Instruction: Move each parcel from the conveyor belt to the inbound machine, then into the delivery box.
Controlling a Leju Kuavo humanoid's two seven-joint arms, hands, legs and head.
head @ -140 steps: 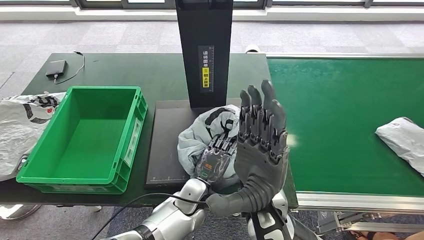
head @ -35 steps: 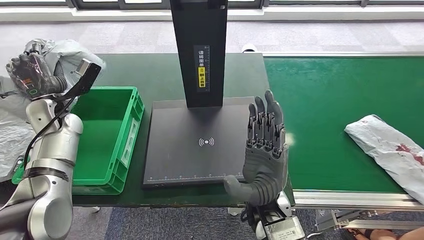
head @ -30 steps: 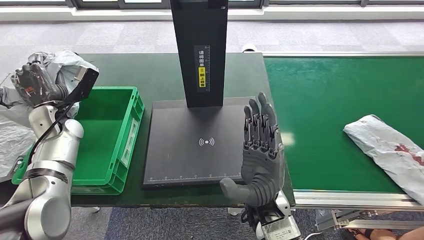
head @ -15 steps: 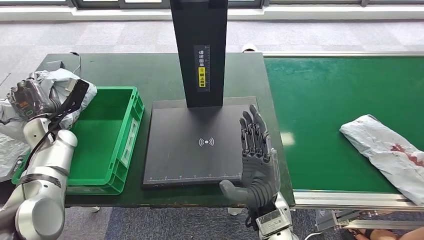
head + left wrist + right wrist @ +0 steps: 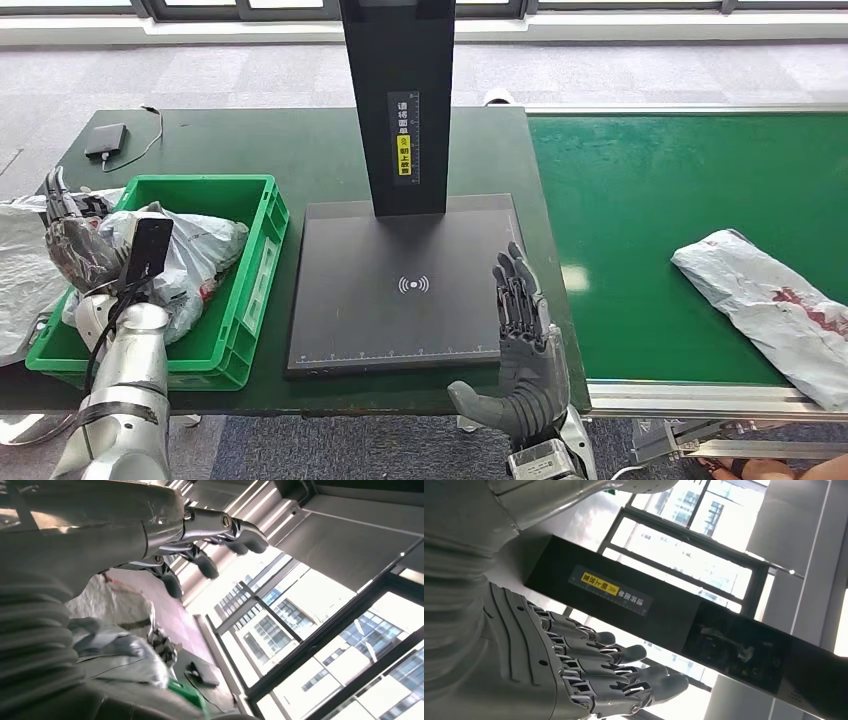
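A crumpled grey parcel [image 5: 195,255] lies in the green delivery box [image 5: 262,250] at the left of the table. My left hand [image 5: 72,238] is at the box's left wall, right beside the parcel, its fingers [image 5: 220,527] spread and holding nothing; the parcel [image 5: 117,647] lies under it. With its fingers straight and apart, my right hand [image 5: 525,345] stands upright and empty at the table's front edge, by the right front corner of the inbound machine's black plate [image 5: 400,320]. A second grey parcel [image 5: 770,310] with red marks lies on the green conveyor belt [image 5: 650,200] at the right.
The machine's black column [image 5: 400,100] rises from the back of the plate. A flat grey bag [image 5: 20,265] lies on the table left of the box. A small black device with a cable [image 5: 105,140] sits at the table's far left corner.
My left hand came down from above the box's far left corner with the grey parcel, which now lies in the box, and its fingers opened. My right hand sank lower. The conveyor parcel drifted left.
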